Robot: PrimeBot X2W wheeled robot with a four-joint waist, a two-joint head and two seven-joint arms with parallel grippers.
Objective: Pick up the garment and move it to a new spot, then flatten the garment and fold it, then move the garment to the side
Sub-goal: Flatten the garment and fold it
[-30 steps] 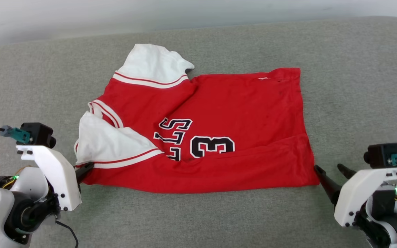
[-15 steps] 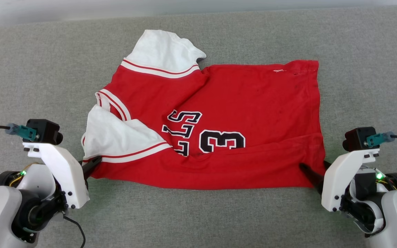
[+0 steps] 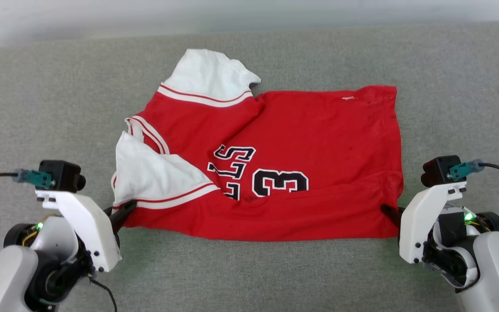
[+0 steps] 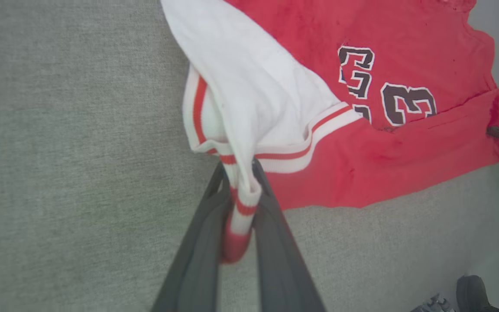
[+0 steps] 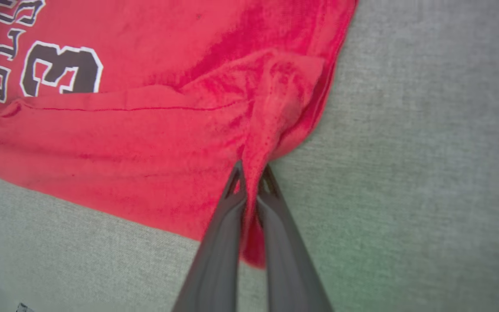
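Plainly, the garment (image 3: 319, 143) is a red jersey with white short sleeves, red-and-white striped trim, and black white-outlined lettering with a numeral 3. It lies spread mid-counter, collar end toward the robot's left, hem toward its right, with the near edge doubled over in a long fold. The left tool (image 4: 237, 173) is clamped on striped trim at the near-left corner. The right tool (image 5: 251, 171) pinches red cloth at the near-right hem corner. The counter (image 3: 37, 108) is covered in grey fabric.
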